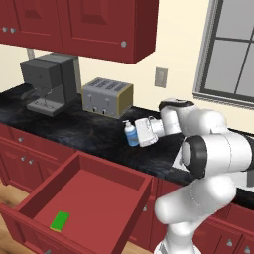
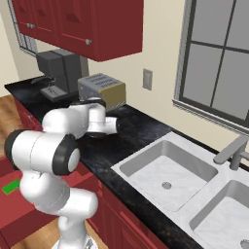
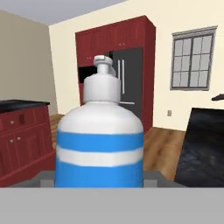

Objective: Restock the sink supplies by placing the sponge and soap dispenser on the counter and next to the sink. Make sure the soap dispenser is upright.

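Upright, soap dispenser (image 1: 131, 134) clamped in hand (image 1: 138, 133); toaster (image 1: 107, 96) behind, coffee machine (image 1: 49, 83) beyond.

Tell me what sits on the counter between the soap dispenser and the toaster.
Nothing: in the left base view only bare black counter separates the soap dispenser from the toaster.
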